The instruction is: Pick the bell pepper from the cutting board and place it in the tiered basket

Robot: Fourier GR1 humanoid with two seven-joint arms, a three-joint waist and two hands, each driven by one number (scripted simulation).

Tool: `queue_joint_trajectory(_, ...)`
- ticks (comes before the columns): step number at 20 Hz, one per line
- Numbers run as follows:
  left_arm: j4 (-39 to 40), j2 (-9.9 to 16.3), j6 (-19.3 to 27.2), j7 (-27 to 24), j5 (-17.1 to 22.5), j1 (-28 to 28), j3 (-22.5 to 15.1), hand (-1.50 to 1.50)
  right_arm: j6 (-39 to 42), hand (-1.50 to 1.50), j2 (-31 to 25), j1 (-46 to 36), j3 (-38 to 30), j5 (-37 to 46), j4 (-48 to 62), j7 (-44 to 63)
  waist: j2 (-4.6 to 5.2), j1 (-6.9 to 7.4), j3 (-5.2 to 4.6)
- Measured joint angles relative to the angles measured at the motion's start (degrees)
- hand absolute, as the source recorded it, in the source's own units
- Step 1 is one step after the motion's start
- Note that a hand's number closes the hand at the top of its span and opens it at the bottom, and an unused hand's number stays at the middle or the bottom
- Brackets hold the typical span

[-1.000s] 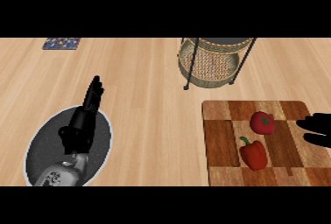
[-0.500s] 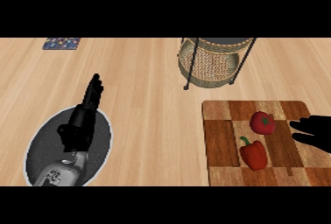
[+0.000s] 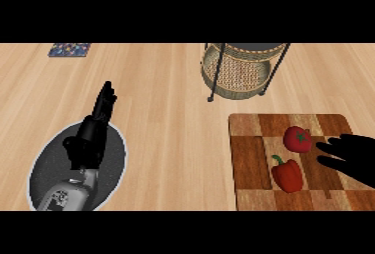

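Creeping leftward since a second ago, our right hand [image 3: 353, 159] now sits at the right edge of the frame, fingers spread and holding nothing, just beside the two red items on the cutting board [image 3: 253, 149]. We judge the longer one, lower right, to be the bell pepper [image 3: 287, 174]; it lies ungrasped, so pickup and the carry to the tiered basket [image 3: 243, 69] at upper centre remain. Our left hand [image 3: 93, 133] rests open over the plate [image 3: 51, 163], lower left.

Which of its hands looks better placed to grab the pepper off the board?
The right robot hand. It is already over the cutting board, fingers open, beside the bell pepper and a tomato. The left robot hand rests far off over a plate, across the counter.
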Motion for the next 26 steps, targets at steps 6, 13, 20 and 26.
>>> queue_joint_trajectory(6, -0.76, -0.68, -0.49, 0.12, -0.83, 0.8, 0.23, 0.0, -8.55, -1.5, -1.51, 0.35, 5.41, 8.42, 2.52, -7.66, 0.02, 0.24, 0.0)
queue_joint_trajectory(13, -0.69, -1.4, -2.22, -0.21, -1.89, 1.59, 1.61, 0.0, -14.33, -1.5, 0.94, 0.61, 6.94, 15.94, 7.73, -11.65, -0.02, 0.15, -0.05)
queue_joint_trajectory(20, -1.79, -2.8, -2.69, -0.06, -3.67, 2.52, 1.85, 0.0, -15.37, -1.5, 2.7, -1.8, 8.02, 19.17, 14.65, -13.54, -0.02, 0.23, -0.06)
queue_joint_trajectory(26, -1.03, -4.23, -3.05, -0.64, -4.77, 2.63, 2.2, 0.0, -16.57, -1.5, 4.56, -3.67, 9.99, 21.1, 18.9, -15.36, -0.01, 0.18, -0.06)
